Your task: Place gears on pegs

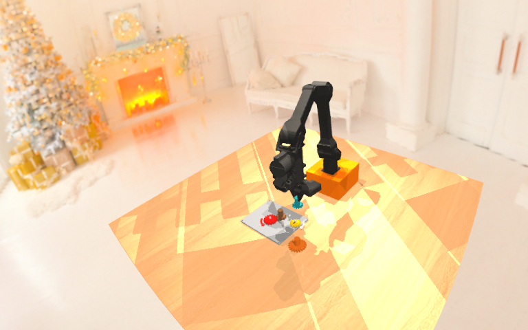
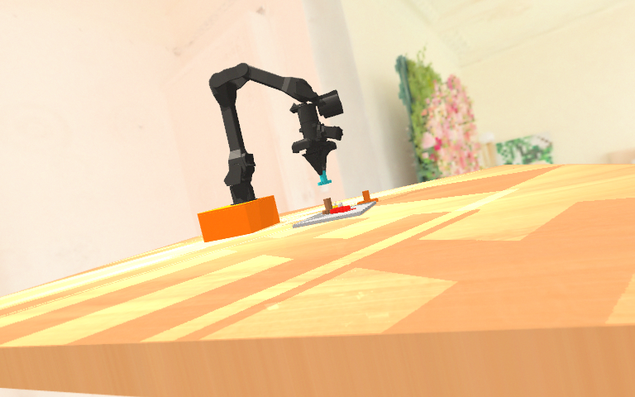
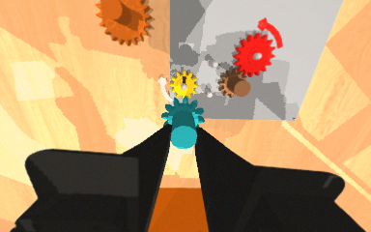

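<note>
My gripper is shut on the handle of the teal gear and holds it in the air near the board's edge on the yellow gear's side. On the grey board are the red gear and the yellow gear. A brown gear with a tall handle sits on the board beside the red gear. Two bare pegs show between the brown and yellow gears.
An orange gear with an upright handle stands on the table just off the board. The arm's orange base block stands behind the board. The brown gear's handle rises above the board.
</note>
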`<state>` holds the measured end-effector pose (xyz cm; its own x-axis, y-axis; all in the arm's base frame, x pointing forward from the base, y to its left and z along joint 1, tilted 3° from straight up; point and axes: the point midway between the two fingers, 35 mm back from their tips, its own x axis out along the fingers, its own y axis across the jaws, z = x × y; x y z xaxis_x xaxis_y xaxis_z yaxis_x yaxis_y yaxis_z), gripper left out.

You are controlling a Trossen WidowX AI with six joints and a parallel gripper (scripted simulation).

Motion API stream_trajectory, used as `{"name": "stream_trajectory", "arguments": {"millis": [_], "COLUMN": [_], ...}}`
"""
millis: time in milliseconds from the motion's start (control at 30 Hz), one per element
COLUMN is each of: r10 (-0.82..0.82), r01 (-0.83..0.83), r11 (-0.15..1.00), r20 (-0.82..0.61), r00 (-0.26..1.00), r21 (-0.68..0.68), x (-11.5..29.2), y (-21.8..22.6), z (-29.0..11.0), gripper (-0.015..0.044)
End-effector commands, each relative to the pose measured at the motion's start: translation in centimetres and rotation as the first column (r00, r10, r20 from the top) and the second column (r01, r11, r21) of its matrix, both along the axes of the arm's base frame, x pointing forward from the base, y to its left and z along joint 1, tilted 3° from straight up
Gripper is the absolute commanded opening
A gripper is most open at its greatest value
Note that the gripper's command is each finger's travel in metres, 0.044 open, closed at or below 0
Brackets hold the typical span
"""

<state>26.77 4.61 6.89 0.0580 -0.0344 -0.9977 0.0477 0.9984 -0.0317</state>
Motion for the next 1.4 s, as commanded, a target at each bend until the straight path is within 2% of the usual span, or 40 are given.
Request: {"name": "stream_trajectory", "arguments": {"millis": [0, 500, 767, 1067, 1367], "r10": [0.005, 0.009, -0.017, -0.247, -0.488], "r01": [-0.005, -0.009, 0.016, 0.247, 0.488], "r11": [1.0, 1.0, 1.0, 0.969, 0.873], "r20": [-0.012, -0.011, -0.009, -0.002, 0.003], "r00": [1.0, 1.0, 1.0, 0.969, 0.873], "r21": [-0.002, -0.005, -0.004, 0.008, 0.023], "x": [0.2, 1.0, 1.0, 1.0, 1.0], "y": [-0.8, -3.8, -3.9, -3.9, -3.9], "z": [-0.9, -2.8, -2.7, -2.5, -2.4], "gripper": [0.0, 0.0, 0.0, 0.0, 0.0]}}
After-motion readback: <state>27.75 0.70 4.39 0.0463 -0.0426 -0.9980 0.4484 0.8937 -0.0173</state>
